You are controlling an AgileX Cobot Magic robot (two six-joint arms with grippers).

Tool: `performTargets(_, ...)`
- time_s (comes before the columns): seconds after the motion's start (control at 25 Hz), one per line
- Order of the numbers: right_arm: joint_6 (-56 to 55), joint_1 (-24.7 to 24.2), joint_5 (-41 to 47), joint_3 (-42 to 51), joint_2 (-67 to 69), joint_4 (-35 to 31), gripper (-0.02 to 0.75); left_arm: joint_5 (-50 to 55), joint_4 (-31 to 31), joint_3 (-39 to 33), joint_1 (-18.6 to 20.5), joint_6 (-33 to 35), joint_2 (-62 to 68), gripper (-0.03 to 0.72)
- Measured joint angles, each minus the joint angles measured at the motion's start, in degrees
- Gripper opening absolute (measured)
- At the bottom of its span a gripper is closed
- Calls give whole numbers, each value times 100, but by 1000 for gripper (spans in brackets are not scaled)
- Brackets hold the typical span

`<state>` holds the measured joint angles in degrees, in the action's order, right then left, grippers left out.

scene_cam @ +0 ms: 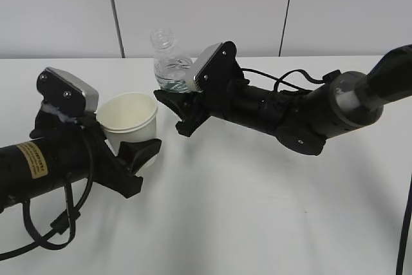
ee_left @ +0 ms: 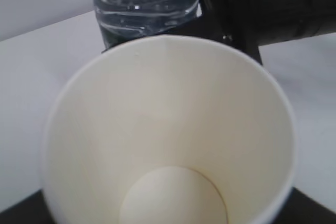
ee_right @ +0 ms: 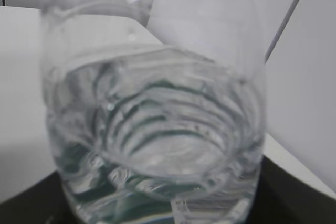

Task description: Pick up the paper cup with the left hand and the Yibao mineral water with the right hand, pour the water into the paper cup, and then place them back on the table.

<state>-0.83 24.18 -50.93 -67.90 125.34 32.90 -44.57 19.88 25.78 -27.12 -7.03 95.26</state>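
The white paper cup (scene_cam: 132, 120) is held upright in my left gripper (scene_cam: 132, 152), which is shut on its lower wall. In the left wrist view the cup (ee_left: 168, 129) fills the frame and its cream inside looks dry. My right gripper (scene_cam: 177, 104) is shut on the clear Yibao mineral water bottle (scene_cam: 168, 62), upright and uncapped, just right of and behind the cup. The bottle also shows in the left wrist view (ee_left: 144, 3) and fills the right wrist view (ee_right: 152, 129), with water in its lower part. Both grippers' fingertips are hidden in the wrist views.
The white table (scene_cam: 257, 210) spreads below and to the right of both arms. A grey panelled wall (scene_cam: 206, 4) stands behind it. The right arm's thick black body (scene_cam: 309, 111) reaches in from the right edge. Cables (scene_cam: 45, 230) hang under the left arm.
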Motion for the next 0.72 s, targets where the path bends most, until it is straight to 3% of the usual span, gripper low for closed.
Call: performTargets(0.72,2801,0,-235,0,0,0,451,-60,319,0,0,-60,268,443)
